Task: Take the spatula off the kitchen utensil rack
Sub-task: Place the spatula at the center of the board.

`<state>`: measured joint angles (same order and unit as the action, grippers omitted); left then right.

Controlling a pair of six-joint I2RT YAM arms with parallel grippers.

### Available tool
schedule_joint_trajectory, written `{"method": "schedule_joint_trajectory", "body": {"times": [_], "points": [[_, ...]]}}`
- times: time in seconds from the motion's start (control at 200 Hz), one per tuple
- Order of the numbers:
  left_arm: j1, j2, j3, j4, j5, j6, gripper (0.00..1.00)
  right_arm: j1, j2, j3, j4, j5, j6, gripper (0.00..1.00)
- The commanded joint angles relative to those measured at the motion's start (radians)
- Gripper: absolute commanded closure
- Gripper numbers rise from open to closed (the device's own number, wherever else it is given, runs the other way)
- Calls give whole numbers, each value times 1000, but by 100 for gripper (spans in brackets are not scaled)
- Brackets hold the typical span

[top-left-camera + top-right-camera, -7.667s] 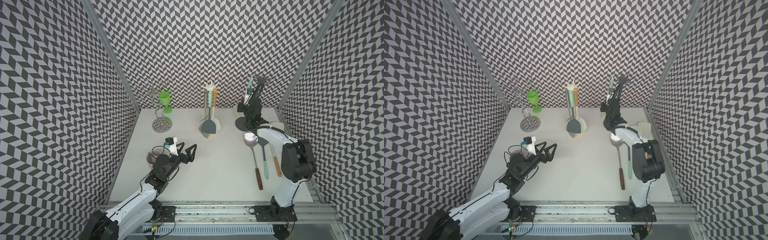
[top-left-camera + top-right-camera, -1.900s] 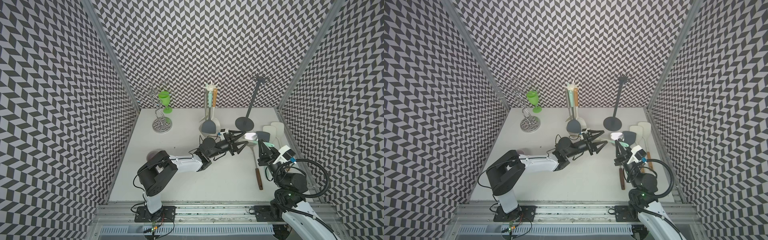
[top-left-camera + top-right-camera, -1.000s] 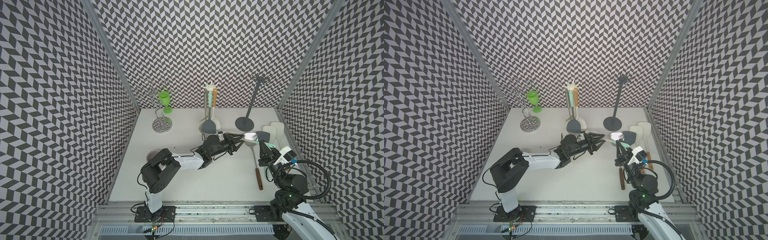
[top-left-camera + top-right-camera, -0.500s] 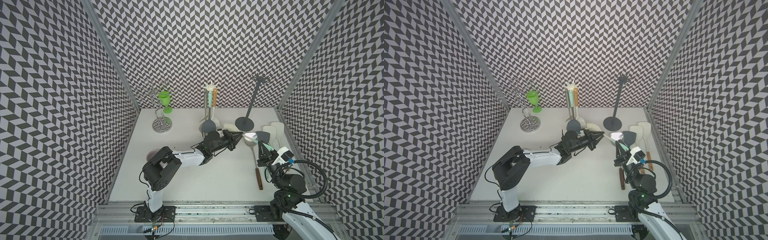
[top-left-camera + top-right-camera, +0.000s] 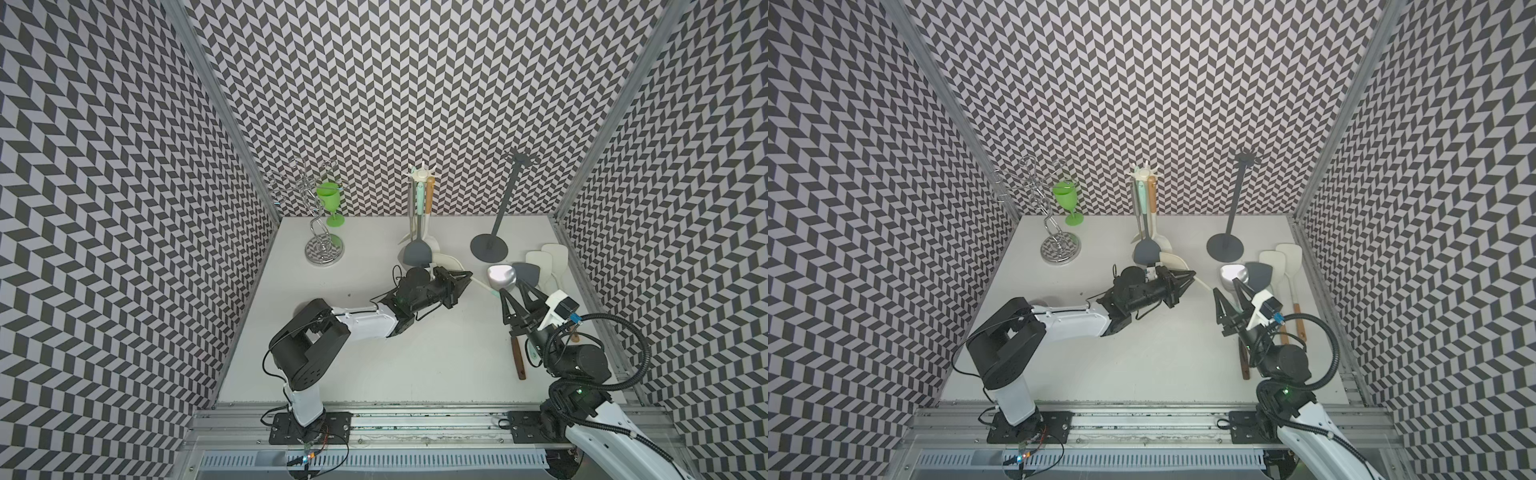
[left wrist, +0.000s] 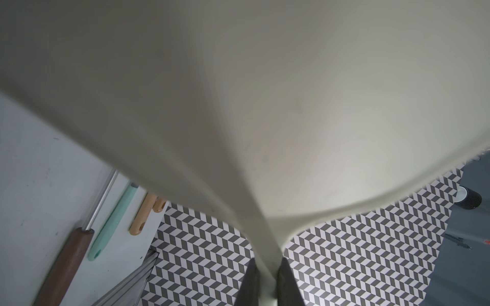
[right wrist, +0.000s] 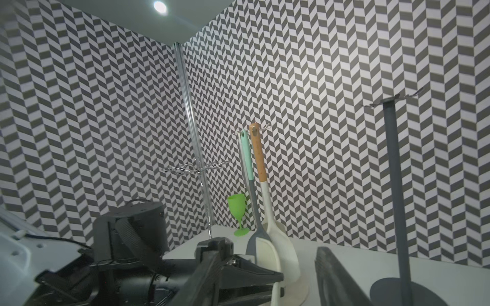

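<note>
The spatula, cream blade (image 5: 446, 262) (image 5: 1171, 261) with a mint handle end, hangs well above the table's middle. My left gripper (image 5: 465, 276) (image 5: 1190, 276) is shut on its thin neck; in the left wrist view the blade (image 6: 265, 92) fills the picture and the neck runs between the two dark fingers (image 6: 249, 286). My right gripper (image 5: 515, 293) (image 5: 1229, 295) stands open at the handle's end, holding nothing. The dark utensil rack (image 5: 505, 199) (image 7: 392, 185) at the back right has bare hooks.
A cream rack (image 5: 420, 178) behind the left gripper carries several hanging utensils. A silver ladle (image 5: 502, 276), a grey spatula (image 5: 527, 272) and two cream spatulas (image 5: 540, 262) lie at the right. A wire stand (image 5: 322, 232) with a green goblet (image 5: 330, 199) is at the back left.
The left gripper closed on the spatula's neck. The right gripper, shut on the mint handle end until now, has opened and let it go.
</note>
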<state>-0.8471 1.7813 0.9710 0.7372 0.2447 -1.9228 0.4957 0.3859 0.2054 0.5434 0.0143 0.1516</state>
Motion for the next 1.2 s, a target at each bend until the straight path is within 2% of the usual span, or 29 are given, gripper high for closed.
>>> {"method": "schedule_joint_trajectory", "body": {"times": [0.0, 0.05, 0.13, 0.21, 0.275, 0.335, 0.371, 0.601, 0.881, 1.077, 1.197], "points": [[15, -26, -8, -62, 1, 104, 100, 4, -28, 95, -134, 146, 84, 30], [20, -26, -7, -81, 6, 127, 100, 5, -16, 127, -201, 249, 108, 28], [27, -25, -10, -111, 6, 160, 100, 5, 47, 236, -427, 433, 156, 20], [33, -23, -4, -153, -1, 208, 100, 4, 128, 321, -530, 488, 136, 15], [37, -20, 4, -200, -5, 244, 100, 4, 197, 381, -604, 573, 176, 8], [41, -18, 12, -220, -14, 292, 100, 4, 254, 437, -663, 601, 192, 6], [39, -18, 23, -263, -19, 319, 100, 3, 286, 464, -694, 613, 213, 1], [0, 27, 188, -517, -77, 613, 100, 3, 467, 613, -833, 591, 329, 0], [-75, 151, 404, -753, -143, 953, 100, -12, 473, 636, -809, 503, 352, 0], [-103, 257, 546, -887, -142, 1093, 100, -59, 481, 632, -796, 399, 362, 0], [-105, 334, 609, -928, -104, 1126, 100, -84, 480, 618, -783, 364, 377, 0]]}}
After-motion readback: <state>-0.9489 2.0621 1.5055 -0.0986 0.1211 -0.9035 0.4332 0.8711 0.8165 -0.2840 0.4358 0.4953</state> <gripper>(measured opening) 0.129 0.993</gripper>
